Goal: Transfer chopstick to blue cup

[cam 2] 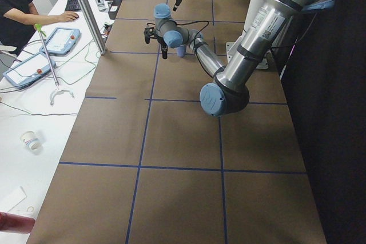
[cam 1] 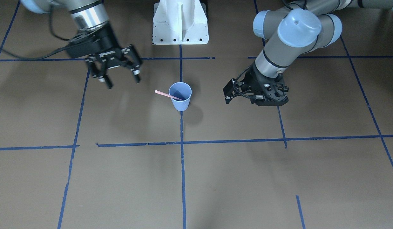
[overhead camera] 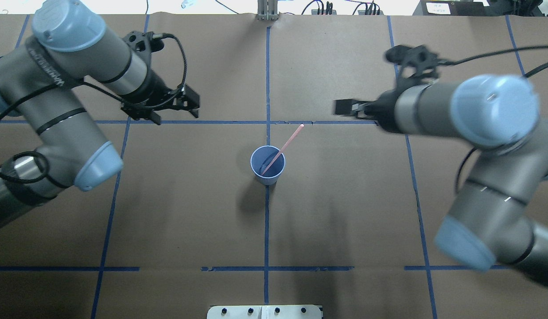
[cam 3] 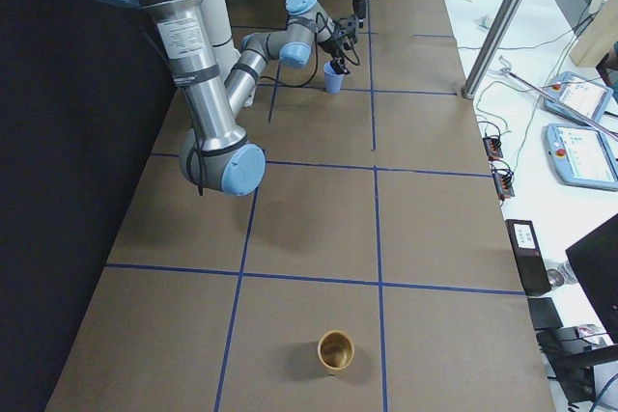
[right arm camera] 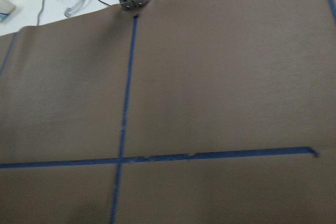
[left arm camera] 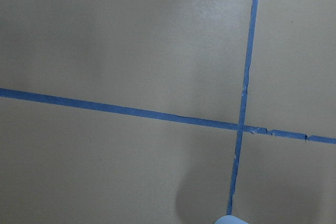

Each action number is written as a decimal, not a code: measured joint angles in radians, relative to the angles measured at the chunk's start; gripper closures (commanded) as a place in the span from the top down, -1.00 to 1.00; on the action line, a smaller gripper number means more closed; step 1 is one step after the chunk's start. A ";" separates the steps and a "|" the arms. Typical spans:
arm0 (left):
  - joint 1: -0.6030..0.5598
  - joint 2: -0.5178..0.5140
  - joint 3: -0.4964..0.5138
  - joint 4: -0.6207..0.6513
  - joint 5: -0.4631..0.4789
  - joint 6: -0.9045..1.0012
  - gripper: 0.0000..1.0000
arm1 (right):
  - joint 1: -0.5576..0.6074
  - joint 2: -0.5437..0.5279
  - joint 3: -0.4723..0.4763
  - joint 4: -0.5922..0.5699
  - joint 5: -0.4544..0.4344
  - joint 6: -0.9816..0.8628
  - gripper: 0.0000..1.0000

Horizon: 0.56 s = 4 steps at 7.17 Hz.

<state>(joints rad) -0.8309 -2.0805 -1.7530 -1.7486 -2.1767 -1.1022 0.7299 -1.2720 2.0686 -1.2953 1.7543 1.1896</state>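
The blue cup (cam 1: 180, 101) stands upright at the table's middle, on a blue tape line; it also shows in the overhead view (overhead camera: 267, 179). One pale-pink chopstick (cam 1: 164, 94) leans inside it, its free end sticking out over the rim toward the right arm's side (overhead camera: 289, 139). My right gripper (cam 1: 123, 82) is open and empty, raised above the table beside the cup. My left gripper (cam 1: 228, 95) hangs on the cup's other side, apart from it; in the overhead view (overhead camera: 175, 110) its fingers look spread and hold nothing.
The white robot base (cam 1: 180, 25) stands behind the cup. A brown paper cup (cam 3: 336, 349) sits far off toward the table's right end. A side table with tablets and an operator (cam 2: 14, 10) runs along the edge opposite the base.
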 measured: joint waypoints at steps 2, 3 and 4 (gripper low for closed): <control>-0.117 0.148 -0.011 0.007 -0.009 0.337 0.99 | 0.296 -0.125 -0.106 -0.007 0.309 -0.387 1.00; -0.215 0.205 0.005 0.022 -0.032 0.530 0.99 | 0.458 -0.157 -0.219 -0.009 0.457 -0.627 1.00; -0.325 0.232 0.035 0.074 -0.056 0.732 0.99 | 0.602 -0.171 -0.354 -0.014 0.569 -0.866 1.00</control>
<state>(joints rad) -1.1555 -1.8481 -1.7175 -1.6744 -2.2323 -0.3707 1.3321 -1.4428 1.7146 -1.3096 2.3230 0.3241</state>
